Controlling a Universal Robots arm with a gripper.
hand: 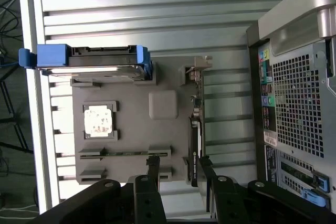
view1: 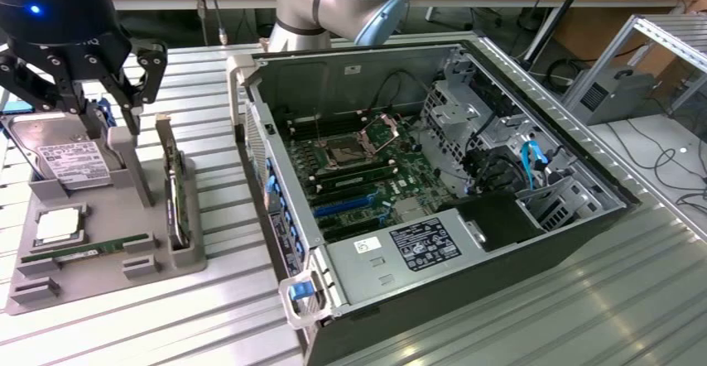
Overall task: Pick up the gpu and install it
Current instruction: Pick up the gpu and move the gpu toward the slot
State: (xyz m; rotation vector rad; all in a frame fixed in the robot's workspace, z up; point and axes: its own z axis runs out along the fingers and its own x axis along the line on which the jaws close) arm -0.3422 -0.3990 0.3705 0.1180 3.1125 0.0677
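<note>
Gripper (view1: 108, 111) hangs above grey tray (view1: 94, 275), jaws part open, nothing held. Gpu (view1: 172, 185) stands on edge in slot along tray's side at exterior view's right, next to open computer case (view1: 353, 276). Card sits below gripper, slightly toward exterior view's right. Long axis runs near-far. In wrist view, gpu (hand: 193, 148) shows thin edge up, falling between fingertips (hand: 153, 165), off-centre, closer to one finger. Finger gap seems to span card's thickness. Hard drive (view1: 69, 163) in tray on opposite side, apart from card.
</note>
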